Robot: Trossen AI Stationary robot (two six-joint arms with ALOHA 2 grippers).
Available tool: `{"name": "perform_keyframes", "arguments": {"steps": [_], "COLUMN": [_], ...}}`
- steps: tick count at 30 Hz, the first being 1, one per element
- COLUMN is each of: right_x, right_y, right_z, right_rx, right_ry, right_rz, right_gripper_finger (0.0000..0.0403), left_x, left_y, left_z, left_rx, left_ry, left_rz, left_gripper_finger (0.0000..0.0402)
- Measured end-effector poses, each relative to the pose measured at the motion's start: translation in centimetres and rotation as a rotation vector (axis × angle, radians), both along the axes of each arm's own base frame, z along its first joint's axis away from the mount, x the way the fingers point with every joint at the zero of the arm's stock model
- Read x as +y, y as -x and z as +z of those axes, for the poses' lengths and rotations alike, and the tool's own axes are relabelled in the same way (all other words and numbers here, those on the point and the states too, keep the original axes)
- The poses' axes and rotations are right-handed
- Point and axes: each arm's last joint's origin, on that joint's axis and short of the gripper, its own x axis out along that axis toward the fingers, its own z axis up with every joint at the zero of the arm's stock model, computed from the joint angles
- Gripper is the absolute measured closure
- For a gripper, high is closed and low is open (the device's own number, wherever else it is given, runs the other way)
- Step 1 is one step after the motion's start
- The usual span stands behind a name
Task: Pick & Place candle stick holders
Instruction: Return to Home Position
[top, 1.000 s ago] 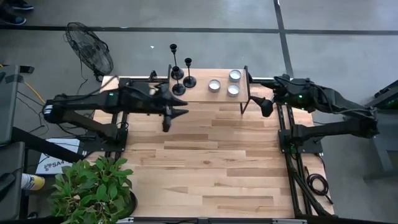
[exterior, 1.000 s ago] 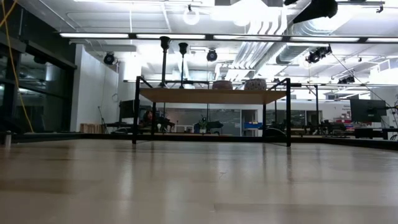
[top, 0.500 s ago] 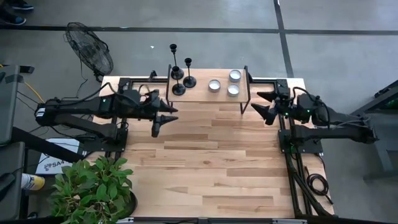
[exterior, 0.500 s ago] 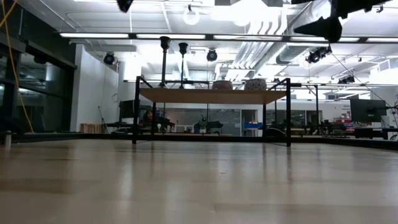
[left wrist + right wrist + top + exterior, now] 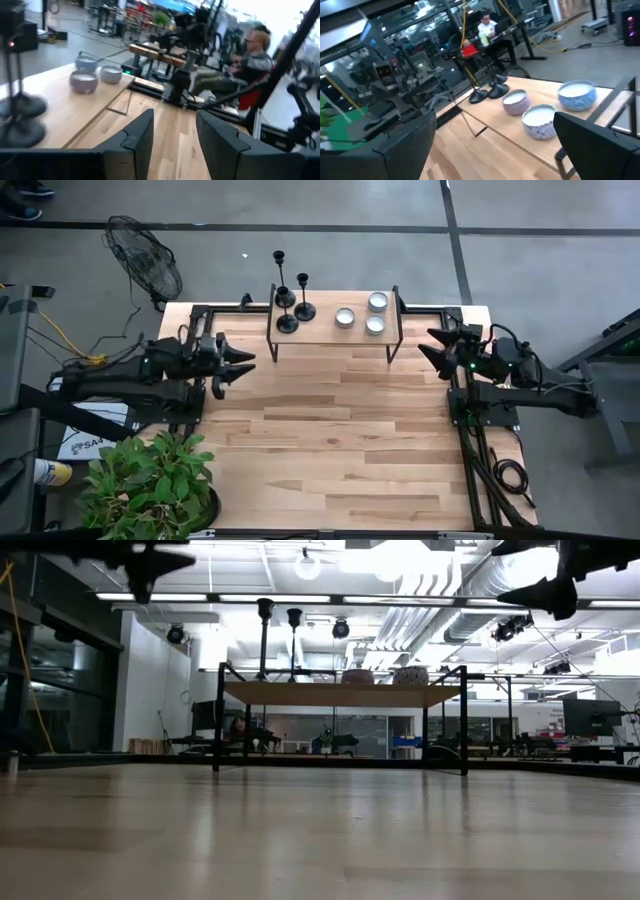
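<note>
An open industrial lab — bare ducts (image 5: 455,600) and strip lights (image 5: 180,597) overhead. A person (image 5: 487,26) sits at a desk (image 5: 509,34).

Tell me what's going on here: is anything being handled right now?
Nothing is held. The left gripper and right gripper hang at the table's two sides, fingers open and empty. The three candle stick holders stand on the raised shelf at the table's back edge, with three candles beside them.

three slim black candle stick holders (image 5: 304,310) stand upright, close together at the left end of the raised wooden shelf (image 5: 322,330); each a thin stem on a round flat base; heights differ
</note>
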Motion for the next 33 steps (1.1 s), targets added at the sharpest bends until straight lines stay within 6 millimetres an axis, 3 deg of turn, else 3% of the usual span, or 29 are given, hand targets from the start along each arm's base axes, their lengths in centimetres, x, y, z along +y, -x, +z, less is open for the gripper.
{"name": "perform_keyframes", "arguments": {"steps": [6, 14, 23, 33], "right_x": [0.0, -0.1, -0.2, -0.1], "right_y": [-0.2, -2.2, -2.4, -1.3], "right_z": [-0.3, -4.6, -9.0, -10.4], "right_rx": [-0.047, -0.219, -0.293, -0.297], "right_ry": [0.006, 0.005, -0.057, -0.072], "right_rz": [0.019, 0.083, 0.078, 0.046], "right_gripper_finger": [0.0004, 0.0004, 0.0004, 0.0004], "left_x": [0.2, 0.1, 0.1, 0.1], "left_y": [1.4, 1.4, 1.3, 1.2], "left_z": [-3.9, -8.9, -9.5, -9.9], "left_rx": [-0.161, -0.304, -0.283, -0.253], "left_ry": [0.03, 0.081, 0.089, 0.09], "left_rz": [-0.022, -0.044, -0.05, -0.043], "left_gripper_finger": [0.0257, 0.0257, 0.0257, 0.0257]}}
